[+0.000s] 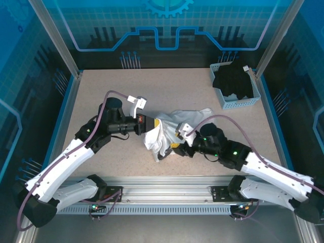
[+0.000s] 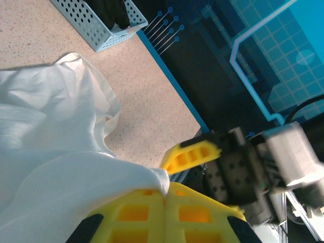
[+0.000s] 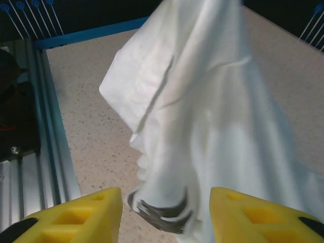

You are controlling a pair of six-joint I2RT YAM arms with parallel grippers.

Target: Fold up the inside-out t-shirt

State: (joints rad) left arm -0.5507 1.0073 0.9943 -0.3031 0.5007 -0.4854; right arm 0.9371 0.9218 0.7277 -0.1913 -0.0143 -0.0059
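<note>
White cotton, crumpled and gathered, makes up the t-shirt (image 1: 169, 126), which sits near the middle of the table (image 1: 152, 86), a little towards the near edge. Part of it is raised off the surface and part trails onto it. Its sleeves, neck and hem cannot be told apart in the bunched folds.

The left gripper (image 1: 151, 124) meets the shirt from the left. In the left wrist view its yellow fingers (image 2: 136, 215) are pressed together with a corner of white cloth nipped in the seam between them, so it is clenched on the t-shirt. Most of each finger is cut off by the bottom of that picture.

The right gripper (image 3: 166, 215) is close against the shirt's near right side. Its two yellow fingers stand apart, with hanging cloth in front of the gap. Whether the fabric touches either finger cannot be made out. A dark curved mark (image 3: 162, 210) shows on the lowest fold, half hidden by creases and too blurred to read.

At the far right corner of the table stands a pale blue perforated basket (image 1: 238, 104) holding a black garment (image 1: 233, 81), well apart from the shirt. The garment's shape is lost in its own darkness.
</note>
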